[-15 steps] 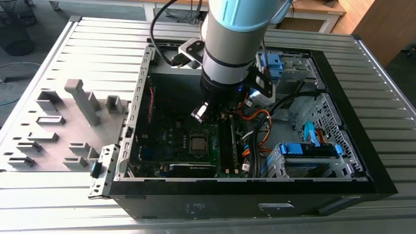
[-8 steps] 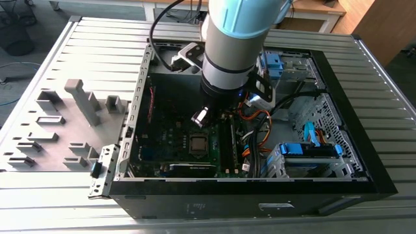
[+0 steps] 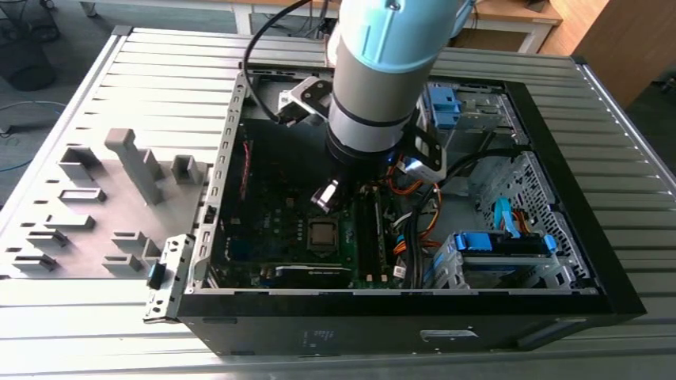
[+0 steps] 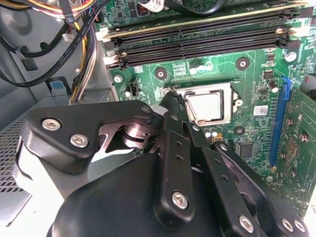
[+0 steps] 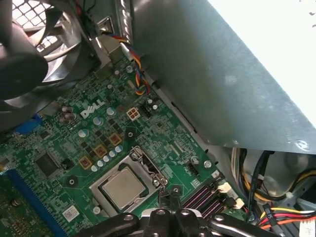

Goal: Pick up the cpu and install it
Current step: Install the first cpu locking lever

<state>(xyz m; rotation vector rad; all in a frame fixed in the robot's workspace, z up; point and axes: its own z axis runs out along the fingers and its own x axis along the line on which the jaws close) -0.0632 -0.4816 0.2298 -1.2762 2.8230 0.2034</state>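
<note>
The cpu (image 3: 322, 232) is a small silvery square lying flat in its socket on the green motherboard (image 3: 349, 237) inside the open computer case. Both wrist views show it seated in the metal socket frame, cpu (image 4: 205, 106) and cpu (image 5: 122, 187). My gripper (image 4: 173, 98) hangs just above the board at one edge of the socket, its black fingers drawn together to a single tip with nothing between them. In the first wrist view the gripper (image 5: 164, 193) tip stands beside the socket frame's corner, apart from the chip.
Black memory slots (image 4: 197, 42) run alongside the socket. Cable bundles (image 3: 412, 214), a case fan (image 5: 29, 54) and a grey metal box (image 5: 222, 74) crowd the case. A grey tray (image 3: 95, 206) with plastic blocks lies at the exterior view's left.
</note>
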